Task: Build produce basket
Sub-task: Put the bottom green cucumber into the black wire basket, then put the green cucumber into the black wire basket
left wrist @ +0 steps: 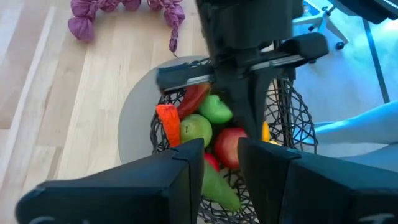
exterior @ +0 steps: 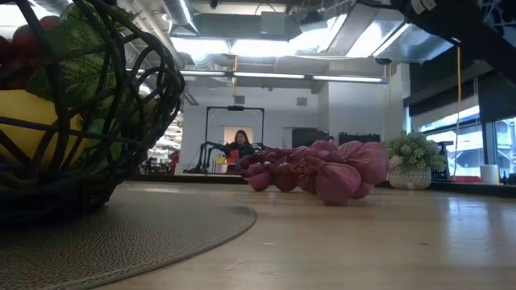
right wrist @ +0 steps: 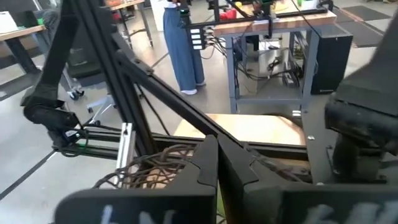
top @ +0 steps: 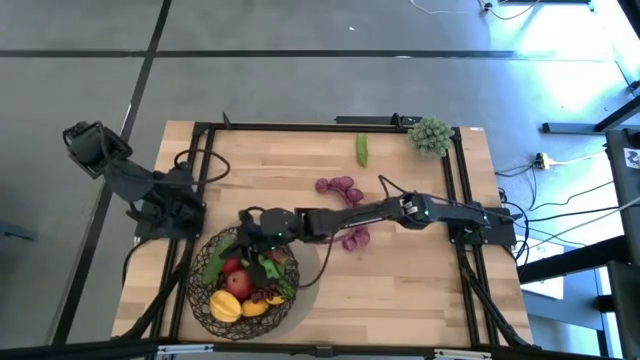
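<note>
The wire basket (top: 243, 285) sits on its grey mat (top: 312, 262) at the table's front left, already heaped with apples, chili and yellow fruit. The right gripper (top: 262, 228), jaws shut and empty, reaches over its rim. 2 purple grape bunches (top: 340, 187) and a cucumber (top: 362, 150) wait outside. The left gripper (left wrist: 214, 165), jaws narrow and empty, hovers above.

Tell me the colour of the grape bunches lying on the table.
Purple grape bunches, clearest in the high view.

two grape bunches (top: 339, 187), one cucumber (top: 362, 150), one basket (top: 205, 296)
</note>
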`<action>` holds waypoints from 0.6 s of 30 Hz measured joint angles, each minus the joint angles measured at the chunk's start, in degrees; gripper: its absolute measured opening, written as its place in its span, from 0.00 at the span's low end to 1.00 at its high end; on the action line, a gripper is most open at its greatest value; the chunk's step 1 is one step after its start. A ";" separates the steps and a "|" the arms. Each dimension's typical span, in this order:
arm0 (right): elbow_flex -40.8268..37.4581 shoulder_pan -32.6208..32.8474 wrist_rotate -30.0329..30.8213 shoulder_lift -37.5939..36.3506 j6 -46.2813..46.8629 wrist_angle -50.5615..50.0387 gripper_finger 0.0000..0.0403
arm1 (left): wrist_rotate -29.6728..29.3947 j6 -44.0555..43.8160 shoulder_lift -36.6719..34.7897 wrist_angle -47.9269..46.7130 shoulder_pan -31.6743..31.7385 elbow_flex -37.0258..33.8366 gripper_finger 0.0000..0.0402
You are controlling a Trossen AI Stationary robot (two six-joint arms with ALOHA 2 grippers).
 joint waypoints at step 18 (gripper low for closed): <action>0.11 0.73 6.85 -8.81 -3.86 -22.39 0.00 | -1.46 0.02 0.52 -0.02 0.00 0.00 0.22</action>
